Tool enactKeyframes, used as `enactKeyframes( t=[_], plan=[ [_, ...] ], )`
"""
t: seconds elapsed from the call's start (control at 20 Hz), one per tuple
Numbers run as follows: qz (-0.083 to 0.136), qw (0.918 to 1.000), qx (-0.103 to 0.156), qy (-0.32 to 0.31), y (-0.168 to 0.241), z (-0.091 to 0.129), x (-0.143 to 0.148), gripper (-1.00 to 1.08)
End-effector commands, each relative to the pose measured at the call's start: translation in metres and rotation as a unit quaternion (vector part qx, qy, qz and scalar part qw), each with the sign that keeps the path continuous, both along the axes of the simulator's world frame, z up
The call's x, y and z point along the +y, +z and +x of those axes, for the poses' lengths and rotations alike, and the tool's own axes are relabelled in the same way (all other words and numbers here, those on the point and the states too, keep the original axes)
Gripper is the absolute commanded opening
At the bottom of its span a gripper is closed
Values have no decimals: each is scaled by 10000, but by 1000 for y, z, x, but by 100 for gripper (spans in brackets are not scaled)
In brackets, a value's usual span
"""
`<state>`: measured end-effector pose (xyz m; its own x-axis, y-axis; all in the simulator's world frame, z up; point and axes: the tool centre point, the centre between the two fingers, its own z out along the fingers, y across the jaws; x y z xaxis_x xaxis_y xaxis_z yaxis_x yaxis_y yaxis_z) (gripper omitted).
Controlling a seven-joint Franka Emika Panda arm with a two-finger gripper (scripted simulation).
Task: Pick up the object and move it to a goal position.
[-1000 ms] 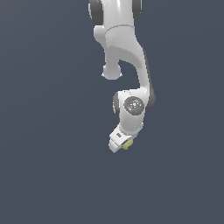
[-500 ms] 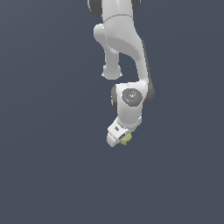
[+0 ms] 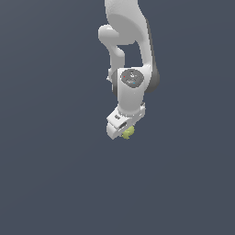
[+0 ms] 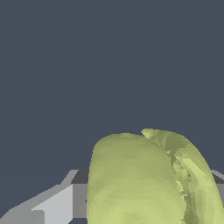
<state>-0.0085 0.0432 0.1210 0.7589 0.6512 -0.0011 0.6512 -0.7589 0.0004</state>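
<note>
The object is a small yellow-green lumpy ball (image 3: 128, 132) held at the tip of my white gripper (image 3: 123, 131). The gripper hangs from the arm in the middle of the exterior view, shut on the ball, which peeks out at its lower edge. In the wrist view the ball (image 4: 144, 179) fills the near field between the fingers; one grey-white finger (image 4: 52, 203) shows beside it, the other is mostly hidden behind the ball.
A plain dark grey-blue surface (image 3: 55, 174) fills the background all around. The white arm (image 3: 133, 55) comes down from the top of the exterior view. No other objects show.
The arm and gripper have moved up and slightly toward the exterior view's left, carrying the ball with them.
</note>
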Motion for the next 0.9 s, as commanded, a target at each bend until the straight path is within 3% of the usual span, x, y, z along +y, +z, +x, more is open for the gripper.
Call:
enactKeyframes(
  t=[0.0,0.85],
  plan=[
    [-1,10000,-3,0,17,-13,-6,-100],
    [8,10000,-3,0,126,-89,-46,-100]
  ],
)
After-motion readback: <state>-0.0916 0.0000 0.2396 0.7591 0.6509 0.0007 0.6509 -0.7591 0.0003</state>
